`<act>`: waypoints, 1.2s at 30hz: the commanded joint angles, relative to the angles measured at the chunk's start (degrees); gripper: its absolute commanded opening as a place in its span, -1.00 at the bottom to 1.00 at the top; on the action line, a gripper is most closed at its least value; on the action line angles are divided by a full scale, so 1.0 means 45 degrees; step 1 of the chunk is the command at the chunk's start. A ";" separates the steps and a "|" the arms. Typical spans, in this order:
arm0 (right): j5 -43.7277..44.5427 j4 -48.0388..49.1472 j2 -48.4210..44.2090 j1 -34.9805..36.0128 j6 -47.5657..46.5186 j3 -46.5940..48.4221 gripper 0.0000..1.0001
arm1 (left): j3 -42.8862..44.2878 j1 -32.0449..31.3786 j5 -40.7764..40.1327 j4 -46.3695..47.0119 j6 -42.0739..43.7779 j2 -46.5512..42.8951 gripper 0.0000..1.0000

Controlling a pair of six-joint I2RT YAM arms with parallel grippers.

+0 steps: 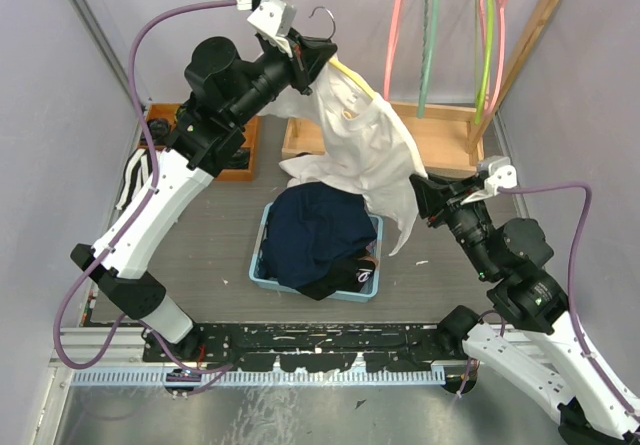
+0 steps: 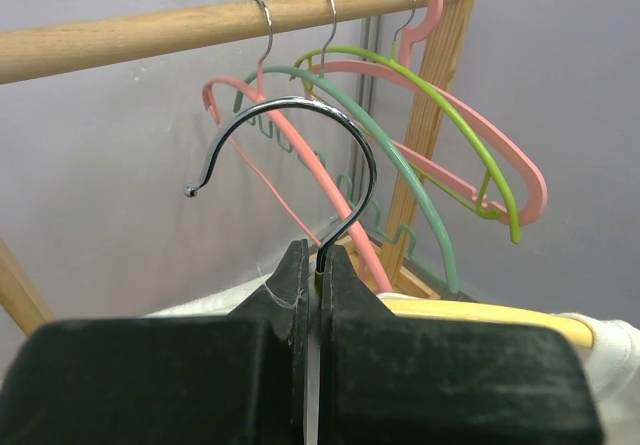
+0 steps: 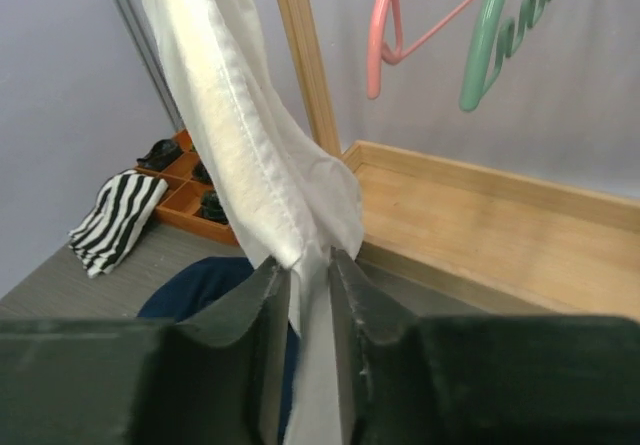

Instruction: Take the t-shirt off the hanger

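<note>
Geometry check: left gripper (image 1: 300, 57) is clamped shut on the yellow plastic hanger (image 2: 480, 313), one finger on each side of the stem of its chrome wire hook (image 2: 300, 115). It's held up off the rail, in front of the wooden rack (image 1: 440, 135).

My right gripper (image 3: 310, 265) is pinched narrow on the sleeve end of the white t-shirt (image 1: 365, 150). Cloth runs up out of the jaws, so I read that as a grip, not a gap.

The white t-shirt is on the hanger, draped from the high far-left end down to the right gripper at near-right, above the blue plastic basket (image 1: 264, 240) of dark clothes.

Long axis of the stretched cloth = the line between the two grippers. The visible hanger arm slopes the same way, toward the right arm.

My call: pull along that line, right arm away and down, left holding. Risk: collar snags on the far shoulder, which I cannot see.
</note>
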 commanded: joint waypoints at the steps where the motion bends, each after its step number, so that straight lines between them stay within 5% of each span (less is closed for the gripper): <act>1: 0.0271 0.0014 -0.0269 -0.0004 0.0465 -0.0369 -0.64 | 0.0737 0.0068 -0.0294 0.0762 0.0033 -0.0359 -1.00; 3: 0.0205 -0.0039 -0.0334 0.0008 0.0662 -0.0695 -0.84 | 0.0835 0.0087 -0.0391 0.0741 0.0033 -0.0329 -1.00; 9: 0.0047 0.0083 -0.0435 -0.0003 0.1494 -0.1908 -0.98 | 0.1506 0.0174 -0.0814 0.0377 -0.0103 -0.0148 -1.00; 24: 0.0070 0.1169 -0.0216 -0.0001 0.2340 -0.3830 -0.98 | 0.1217 0.0263 -0.0945 0.0304 -0.0084 -0.0808 -1.00; 30: -0.0322 0.1205 -0.0309 -0.0012 0.1487 -0.3026 -0.09 | 0.1048 0.0266 -0.0472 -0.0148 -0.0099 -0.0957 -1.00; 36: -0.0914 0.1646 -0.1001 -0.0012 0.0887 -0.2604 0.08 | 0.0708 0.0276 -0.0141 -0.0632 -0.0109 -0.0971 -1.00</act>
